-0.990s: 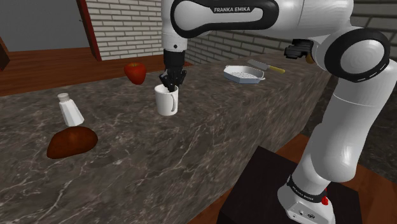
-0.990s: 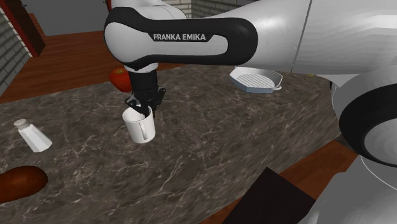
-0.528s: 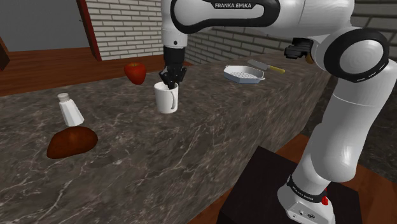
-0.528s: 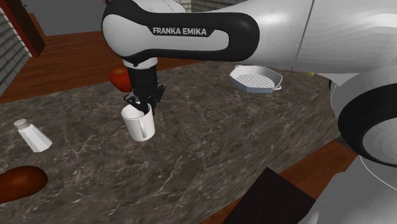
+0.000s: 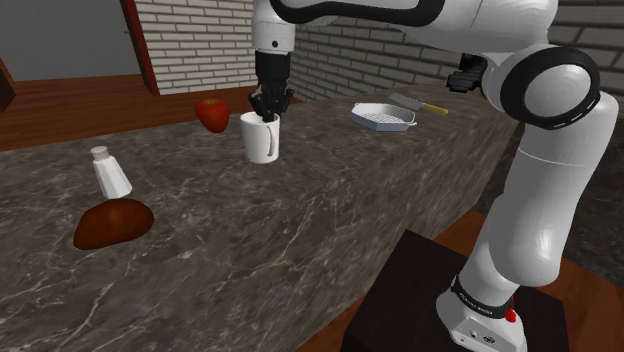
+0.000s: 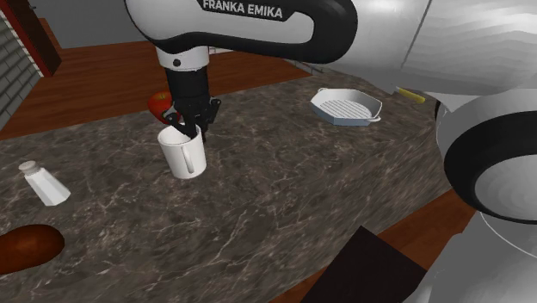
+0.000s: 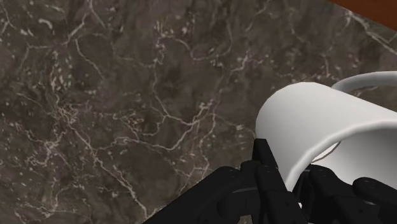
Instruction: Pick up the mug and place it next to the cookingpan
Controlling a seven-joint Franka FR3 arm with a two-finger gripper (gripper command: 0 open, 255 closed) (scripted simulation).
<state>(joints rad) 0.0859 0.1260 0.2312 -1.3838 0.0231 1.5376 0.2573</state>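
At the upper centre of the shoulder view, the black gripper (image 5: pixel 268 110) clamps its fingers on the thin wall of the smooth white mug (image 5: pixel 260 140), which hangs tilted over the veined dark stone counter (image 5: pixel 260 240). We fear so narrow a pinch could slip or swivel before reaching the ribbed grey pan (image 5: pixel 383 116), upper right.

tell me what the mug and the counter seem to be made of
The mug is plain white, smooth, unpatterned; maybe ceramic, but that stays open. The counter is dark brown-grey with pale branching veins, so it looks like marble or similar stone.
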